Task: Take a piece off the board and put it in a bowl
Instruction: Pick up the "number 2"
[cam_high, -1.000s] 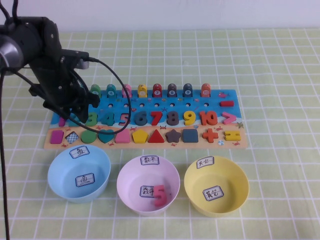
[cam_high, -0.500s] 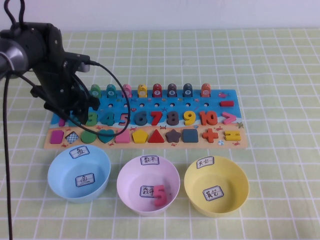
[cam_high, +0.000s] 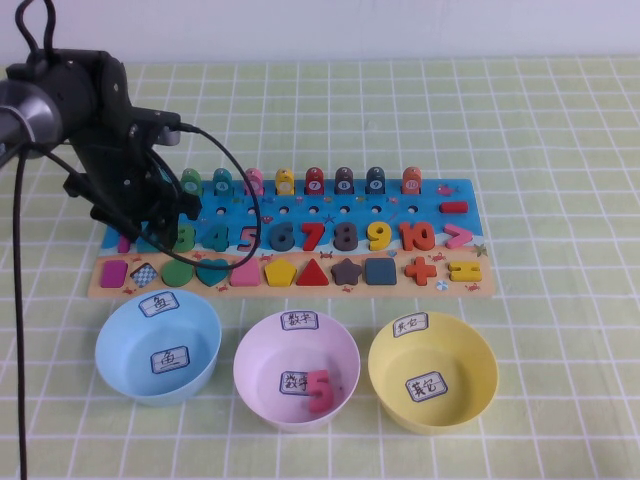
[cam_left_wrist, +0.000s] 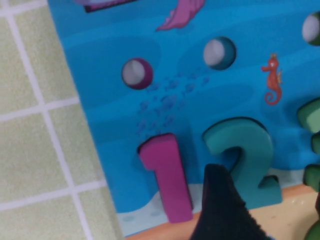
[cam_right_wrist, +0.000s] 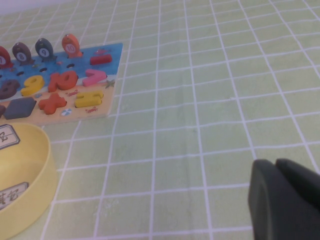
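Observation:
The blue board (cam_high: 330, 212) lies across the middle of the table. The teal numeral 2 (cam_left_wrist: 245, 160) sits in its slot beside the magenta 1 (cam_left_wrist: 167, 177). My left gripper (cam_high: 150, 225) hangs low over the board's left end and hides the 2 in the high view. It is open (cam_left_wrist: 267, 190): one black finger (cam_left_wrist: 220, 210) is down between the 1 and the 2, the other just shows past the 2. The pink-lilac bowl (cam_high: 262, 375) stands in front of the board and holds a pink-red 5 (cam_high: 320, 390). My right gripper (cam_right_wrist: 280, 200) is shut and empty over bare cloth, out of the high view.
A light blue bowl (cam_high: 120, 365) stands left of the pink one and a yellow bowl (cam_high: 470, 385) right of it. A green 3 (cam_high: 183, 237) sits beside my left gripper. The left arm's cable (cam_high: 245, 200) loops over the board. The checked green cloth (cam_high: 560, 150) covers the table.
My left arm has shifted slightly to the right, and the gripper stays over the board's left end. Nothing on the board or in the bowls has moved.

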